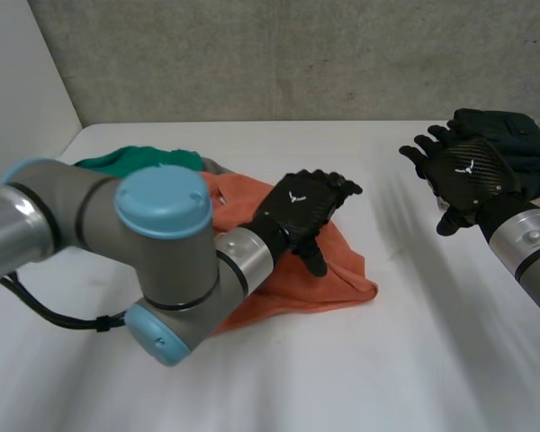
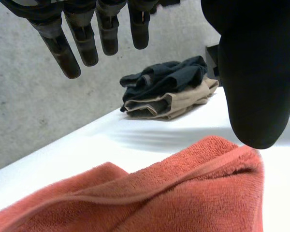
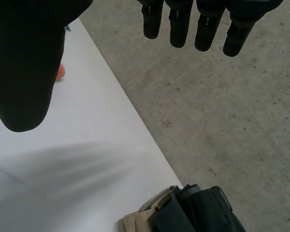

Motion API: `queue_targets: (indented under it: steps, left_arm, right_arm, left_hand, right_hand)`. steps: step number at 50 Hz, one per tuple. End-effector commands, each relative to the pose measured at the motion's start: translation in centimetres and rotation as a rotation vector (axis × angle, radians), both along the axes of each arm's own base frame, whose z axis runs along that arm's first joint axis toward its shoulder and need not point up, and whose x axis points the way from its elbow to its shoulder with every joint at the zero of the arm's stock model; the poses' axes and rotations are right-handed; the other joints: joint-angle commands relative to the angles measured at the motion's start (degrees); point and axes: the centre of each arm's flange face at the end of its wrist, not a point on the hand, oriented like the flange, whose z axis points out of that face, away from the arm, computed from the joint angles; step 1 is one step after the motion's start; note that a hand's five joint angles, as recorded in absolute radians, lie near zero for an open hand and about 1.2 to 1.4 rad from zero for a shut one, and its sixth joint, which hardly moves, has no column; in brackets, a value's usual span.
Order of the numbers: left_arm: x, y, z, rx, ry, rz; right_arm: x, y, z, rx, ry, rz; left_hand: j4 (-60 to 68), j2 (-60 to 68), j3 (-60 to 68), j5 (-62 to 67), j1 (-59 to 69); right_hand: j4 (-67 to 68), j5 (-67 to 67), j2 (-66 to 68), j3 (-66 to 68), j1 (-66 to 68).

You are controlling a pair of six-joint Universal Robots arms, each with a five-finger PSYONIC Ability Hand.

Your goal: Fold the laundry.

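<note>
1. Elbow of the left arm, grey with a light-blue cap, stands nearest, above the white table
2. Crumpled at the table's middle lies an orange towel, partly hidden behind that arm
3. The left hand hovers over the towel's middle, fingers straight and spread, holding nothing
4. The right hand hangs above the table's right side, fingers apart, empty
5. A green cloth is bunched just behind the towel's left end
6. Farthest, dark garments sit piled on a folded tan garment at the table's right rear, just beyond the right hand
</note>
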Motion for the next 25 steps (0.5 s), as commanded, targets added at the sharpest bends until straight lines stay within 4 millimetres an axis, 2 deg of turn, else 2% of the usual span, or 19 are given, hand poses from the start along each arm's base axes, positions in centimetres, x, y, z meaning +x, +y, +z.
queue_targets:
  steps: [1,3,6,9,12,13,17,19,25]
  left_arm:
    - [3.9,1.2,5.1,-0.053,0.032,0.131]
    - [5.7,1.7,5.6,-0.054,0.025,0.201]
    - [7.6,2.2,5.2,-0.04,-0.001,0.277]
    - [9.8,3.5,3.0,0.01,-0.078,0.36]
    - [10.8,4.4,1.1,0.051,-0.139,0.389]
    - [11.6,5.0,-0.2,0.08,-0.185,0.4]
    - [12.7,5.6,-2.0,0.121,-0.247,0.409]
    - [13.3,5.7,-3.0,0.145,-0.277,0.418]
    - [13.5,5.0,-4.9,0.178,-0.304,0.427]
  right_arm:
    - [0.4,0.1,0.7,0.026,0.001,0.024]
    - [0.9,0.3,1.2,0.058,0.006,0.049]
    - [2.3,0.9,1.9,0.114,0.01,0.131]
    - [3.6,1.4,1.1,0.214,0.027,0.23]
    - [4.5,1.8,0.6,0.271,0.056,0.322]
    - [4.9,2.0,0.6,0.269,0.071,0.351]
    - [6.4,3.1,0.2,0.204,0.167,0.473]
    - [7.4,3.4,-0.7,0.148,0.239,0.526]
    - [9.2,2.6,-2.8,0.091,0.352,0.562]
  left_hand:
    - [-0.03,-0.33,-0.49,0.21,0.6]
    - [0.14,-0.16,-0.33,0.38,0.76]
    - [0.14,-0.16,-0.32,0.38,0.77]
    - [2.47,2.18,2.01,2.71,3.1]
    - [5.34,5.04,4.87,5.58,5.96]
    - [14.18,13.88,13.72,14.42,14.81]
    - [17.97,17.67,17.5,18.21,18.59]
    - [17.8,17.5,17.34,18.04,18.43]
    - [15.28,14.98,14.82,15.52,15.9]
  right_hand:
    - [-1.8,-2.9,-1.78,-1.87,-2.67]
    - [-1.8,-2.9,-1.78,-1.87,-2.67]
    - [-1.8,-2.9,-1.78,-1.87,-2.67]
    - [-1.8,-2.9,-1.78,-1.87,-2.67]
    - [-1.8,-2.9,-1.78,-1.87,-2.67]
    - [-1.8,-2.9,-1.78,-1.87,-2.67]
    - [-1.8,-2.9,-1.78,-1.87,-2.67]
    - [-1.8,-2.9,-1.78,-1.87,-2.67]
    - [-1.8,-2.9,-1.78,-1.87,-2.67]
